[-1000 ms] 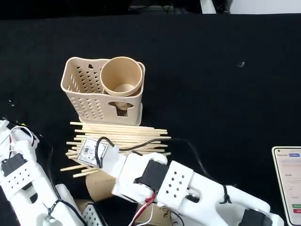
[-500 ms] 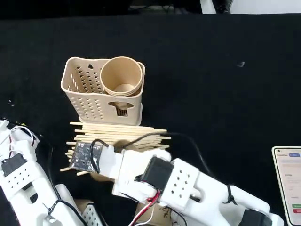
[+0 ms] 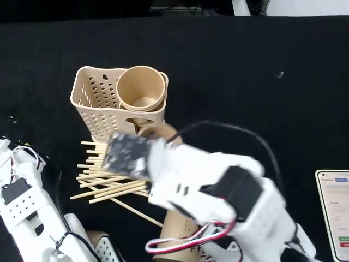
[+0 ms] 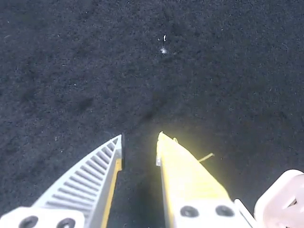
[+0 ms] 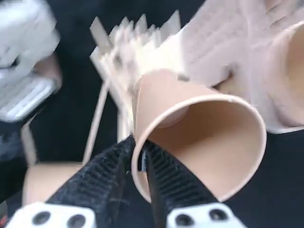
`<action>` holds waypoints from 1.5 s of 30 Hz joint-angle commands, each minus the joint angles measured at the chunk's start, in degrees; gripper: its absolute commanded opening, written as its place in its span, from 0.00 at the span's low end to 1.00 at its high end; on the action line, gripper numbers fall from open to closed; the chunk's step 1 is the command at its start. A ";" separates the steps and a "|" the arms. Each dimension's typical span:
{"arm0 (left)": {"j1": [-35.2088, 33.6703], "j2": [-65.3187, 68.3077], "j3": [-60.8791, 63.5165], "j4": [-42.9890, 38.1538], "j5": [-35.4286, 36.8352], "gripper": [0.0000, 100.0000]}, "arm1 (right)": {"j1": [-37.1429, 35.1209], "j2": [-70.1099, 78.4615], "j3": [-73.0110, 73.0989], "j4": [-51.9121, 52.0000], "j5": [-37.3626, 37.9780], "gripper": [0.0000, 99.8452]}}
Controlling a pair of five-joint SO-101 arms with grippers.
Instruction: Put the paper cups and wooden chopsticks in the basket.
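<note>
Right gripper (image 5: 137, 151) pinching rim of paper cup (image 5: 204, 137), cup right by basket (image 3: 95, 106) front. Chopsticks (image 3: 106, 183) piled toward table (image 3: 245, 82) near-left corner. Left gripper (image 4: 139, 142) jaws apart, nothing in them.

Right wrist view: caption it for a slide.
Right gripper pinches a paper cup by its rim, with the chopsticks and basket behind it.

This looks like a robot lab or test room. A big table with a flat black cloth (image 3: 262, 98) takes up most of the frame. A white plastic robot arm (image 3: 22, 207) sits at the lower left and a second white arm (image 3: 218, 191) at the bottom middle. Thin red and white wires (image 3: 188, 238) hang from the second arm, and a small lit screen (image 3: 334, 207) lies at the right edge.
</note>
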 commanded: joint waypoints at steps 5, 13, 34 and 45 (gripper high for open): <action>-0.04 -0.97 -1.19 -0.97 0.44 0.13 | 13.27 0.48 -14.55 -5.45 2.46 0.01; -0.04 -0.97 -1.19 -0.97 0.44 0.13 | 14.07 6.20 -19.12 -13.54 8.79 0.01; -0.04 -0.97 -1.36 -0.97 0.44 0.13 | 13.10 43.30 -58.59 0.44 13.80 0.01; -0.04 -0.97 -1.36 -0.97 0.44 0.13 | 6.86 47.52 -55.87 1.76 13.54 0.01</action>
